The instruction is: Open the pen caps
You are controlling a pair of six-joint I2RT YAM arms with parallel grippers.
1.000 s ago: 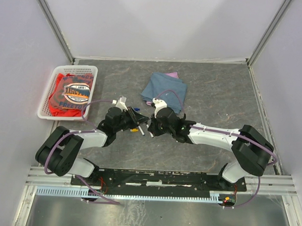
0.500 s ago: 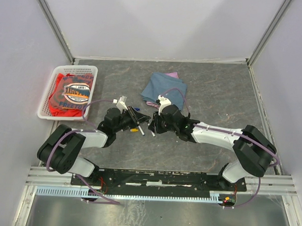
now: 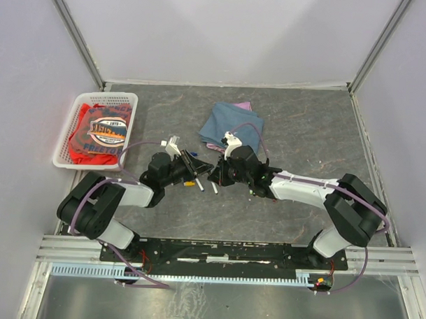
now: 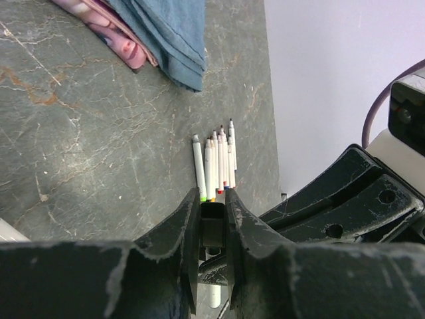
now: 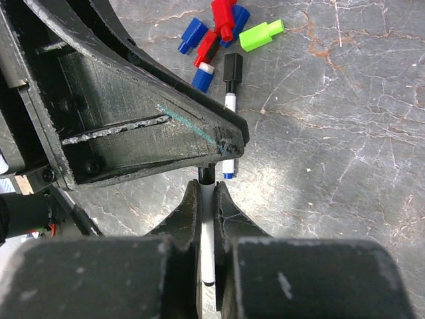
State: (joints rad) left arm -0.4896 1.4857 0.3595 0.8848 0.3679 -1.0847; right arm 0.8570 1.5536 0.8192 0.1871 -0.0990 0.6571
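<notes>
Right pincer (image 5: 207,193) shut near white pen (image 5: 208,259), left pincer (image 4: 212,203) on its dark cap (image 4: 212,229), mostly hidden.

About 6 thin white-barrelled pens (image 4: 214,166) in 1 row. Loose plastic caps: 3 blue caps (image 5: 193,34), 2 red caps (image 5: 224,16), 1 green cap (image 5: 261,34). 1 white plastic basket (image 3: 107,95), 1 folded blue cloth (image 3: 232,122).
</notes>
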